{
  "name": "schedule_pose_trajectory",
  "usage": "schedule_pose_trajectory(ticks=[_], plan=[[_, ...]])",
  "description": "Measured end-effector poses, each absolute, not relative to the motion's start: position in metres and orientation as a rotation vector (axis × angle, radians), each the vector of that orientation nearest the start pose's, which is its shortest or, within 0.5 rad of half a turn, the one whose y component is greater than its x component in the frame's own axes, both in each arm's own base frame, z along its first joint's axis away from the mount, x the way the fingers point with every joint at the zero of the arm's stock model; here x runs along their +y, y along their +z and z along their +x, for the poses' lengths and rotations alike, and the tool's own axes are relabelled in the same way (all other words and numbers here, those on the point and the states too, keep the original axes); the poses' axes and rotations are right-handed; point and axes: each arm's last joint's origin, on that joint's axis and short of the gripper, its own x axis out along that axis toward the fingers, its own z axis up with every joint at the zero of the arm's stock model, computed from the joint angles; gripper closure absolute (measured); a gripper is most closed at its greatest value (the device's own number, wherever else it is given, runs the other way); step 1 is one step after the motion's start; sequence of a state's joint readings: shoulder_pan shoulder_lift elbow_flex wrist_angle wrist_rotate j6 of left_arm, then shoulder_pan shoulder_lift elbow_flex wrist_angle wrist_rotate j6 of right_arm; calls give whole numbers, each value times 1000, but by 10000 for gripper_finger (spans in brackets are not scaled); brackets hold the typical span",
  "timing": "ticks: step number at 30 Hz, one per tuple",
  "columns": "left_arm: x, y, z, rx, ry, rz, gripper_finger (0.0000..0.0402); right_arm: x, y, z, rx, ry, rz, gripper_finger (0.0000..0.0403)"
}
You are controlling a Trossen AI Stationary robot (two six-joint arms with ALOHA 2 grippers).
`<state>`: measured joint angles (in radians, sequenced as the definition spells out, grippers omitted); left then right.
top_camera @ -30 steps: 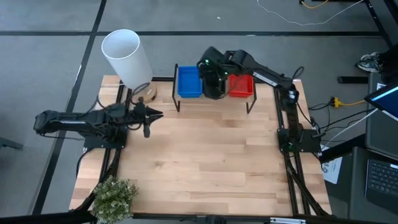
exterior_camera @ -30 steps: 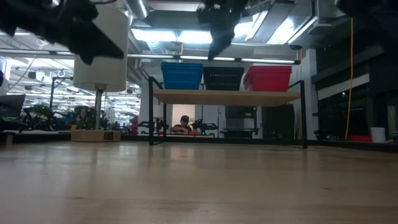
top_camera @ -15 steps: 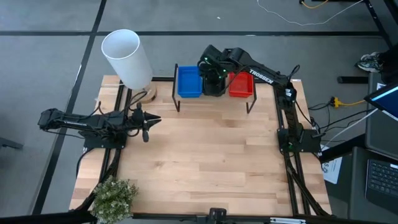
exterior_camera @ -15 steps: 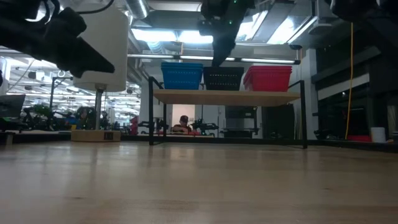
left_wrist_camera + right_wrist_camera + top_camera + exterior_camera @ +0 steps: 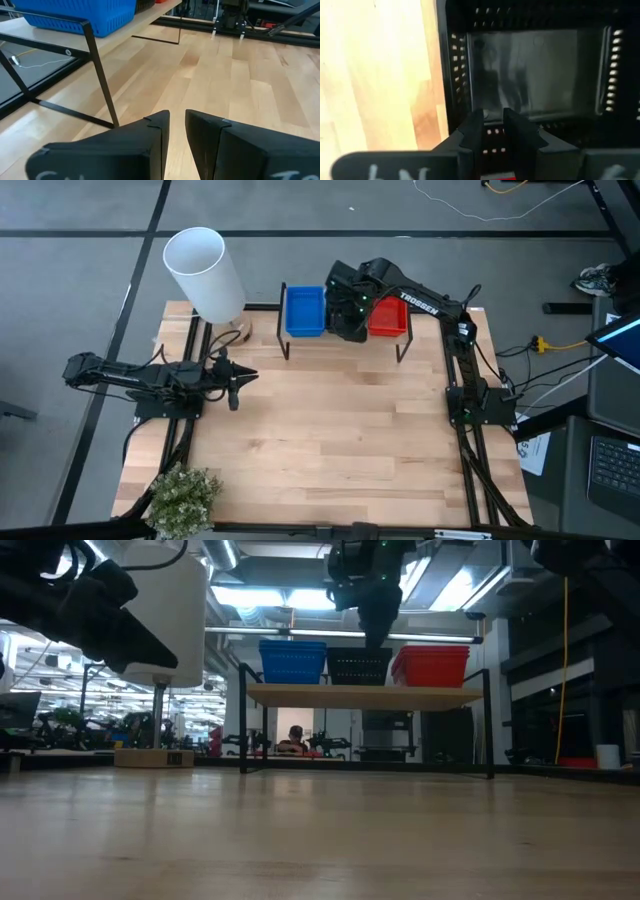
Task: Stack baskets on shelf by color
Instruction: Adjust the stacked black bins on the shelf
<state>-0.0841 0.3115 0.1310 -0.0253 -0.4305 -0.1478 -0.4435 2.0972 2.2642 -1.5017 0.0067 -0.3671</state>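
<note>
The shelf (image 5: 365, 695) stands at the table's far edge on thin black legs. On its plank, from left to right, sit blue baskets (image 5: 292, 662), black baskets (image 5: 358, 666) and red baskets (image 5: 430, 666), each resting on its bottom. My right gripper (image 5: 378, 632) hangs just above the black baskets (image 5: 535, 75), pointing down, its fingers a narrow gap apart with nothing between them. My left gripper (image 5: 240, 375) hovers low over the table's left part, pointing level toward the right, narrowly open and empty. Its wrist view shows the blue baskets (image 5: 75, 15) and a shelf leg (image 5: 102, 80).
A white cylindrical lamp (image 5: 203, 272) on a small wooden base (image 5: 153, 756) stands at the far left, beside the shelf. A potted plant (image 5: 185, 495) sits at the near left corner. The bare wooden tabletop (image 5: 330, 430) stretches in front of the shelf.
My right gripper has tipped further downward and sunk a little, shifting slightly toward the table's right over the black baskets. My left gripper has sunk a little. The baskets have stayed in place.
</note>
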Motion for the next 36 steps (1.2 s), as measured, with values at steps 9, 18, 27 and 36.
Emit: schedule_pose_trajectory(ticks=[9, 18, 27, 36], plan=[[3, 180, 113, 178, 360, -98, 347, -172, 336, 362, 1409, -135, 21, 328], [3, 180, 113, 178, 360, -99, 347, -172, 336, 362, 1417, -134, 23, 328], [3, 179, 113, 187, 360, -92, 347, -172, 336, 362, 1416, -151, 42, 328], [3, 176, 112, 216, 361, -89, 347, -172, 336, 362, 1416, -153, 45, 328]])
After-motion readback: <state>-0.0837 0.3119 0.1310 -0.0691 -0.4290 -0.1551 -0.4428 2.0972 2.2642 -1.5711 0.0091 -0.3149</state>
